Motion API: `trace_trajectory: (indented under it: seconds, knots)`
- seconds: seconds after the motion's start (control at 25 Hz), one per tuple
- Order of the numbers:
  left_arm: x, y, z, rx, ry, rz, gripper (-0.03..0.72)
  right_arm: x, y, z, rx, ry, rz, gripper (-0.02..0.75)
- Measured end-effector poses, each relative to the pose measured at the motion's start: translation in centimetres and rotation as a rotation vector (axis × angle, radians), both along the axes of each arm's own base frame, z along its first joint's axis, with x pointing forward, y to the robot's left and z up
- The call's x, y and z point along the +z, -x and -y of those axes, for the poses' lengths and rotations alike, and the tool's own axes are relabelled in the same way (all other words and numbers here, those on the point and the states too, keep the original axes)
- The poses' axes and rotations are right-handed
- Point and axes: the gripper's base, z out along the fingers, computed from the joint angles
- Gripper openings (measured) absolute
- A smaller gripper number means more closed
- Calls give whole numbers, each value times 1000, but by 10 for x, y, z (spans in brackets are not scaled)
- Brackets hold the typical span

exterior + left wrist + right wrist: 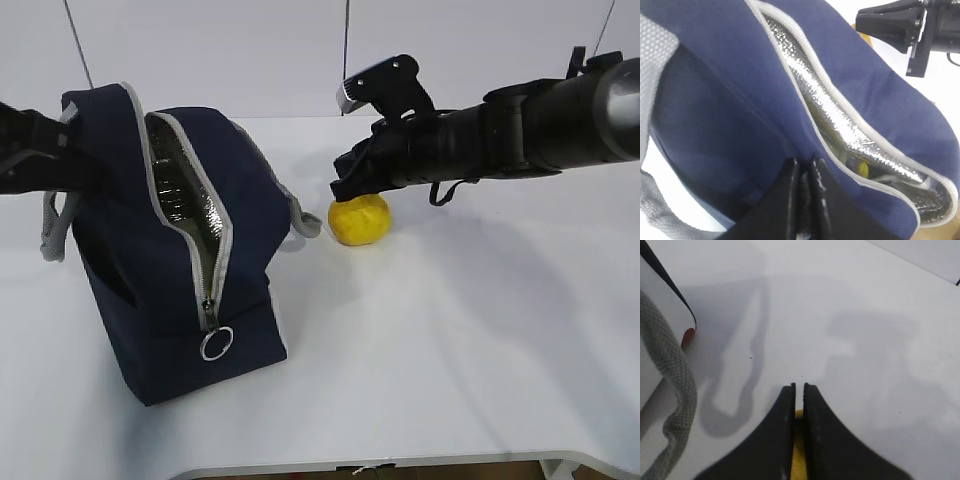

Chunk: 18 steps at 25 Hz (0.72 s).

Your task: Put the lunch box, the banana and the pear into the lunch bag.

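Note:
The navy lunch bag stands tilted at the left with its zipper open and its silver lining showing. My left gripper is shut on the bag's fabric beside the opening and holds it; in the exterior view its arm comes in from the left. A bit of yellow shows deep inside the bag, probably the banana. The lunch box is not clearly visible. The pear lies on the table right of the bag. My right gripper hovers just over it, jaws nearly together and empty; the pear shows under them.
The bag's grey handle lies on the table just left of my right gripper, by the bag's white side panel. The zipper's ring pull hangs at the bag's front. The white table stretches to the right and front.

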Motion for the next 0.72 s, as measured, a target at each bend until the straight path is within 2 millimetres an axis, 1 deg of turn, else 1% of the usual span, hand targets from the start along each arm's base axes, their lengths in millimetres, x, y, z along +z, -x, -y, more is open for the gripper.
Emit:
trace_trajectory:
  seconds: [0.28, 0.72]
  knots:
    - [0, 0, 0, 0, 0, 0, -1, 10, 1, 3, -22, 11, 22, 50]
    - [0, 0, 0, 0, 0, 0, -1, 14, 2, 4, -24, 9, 29, 50]
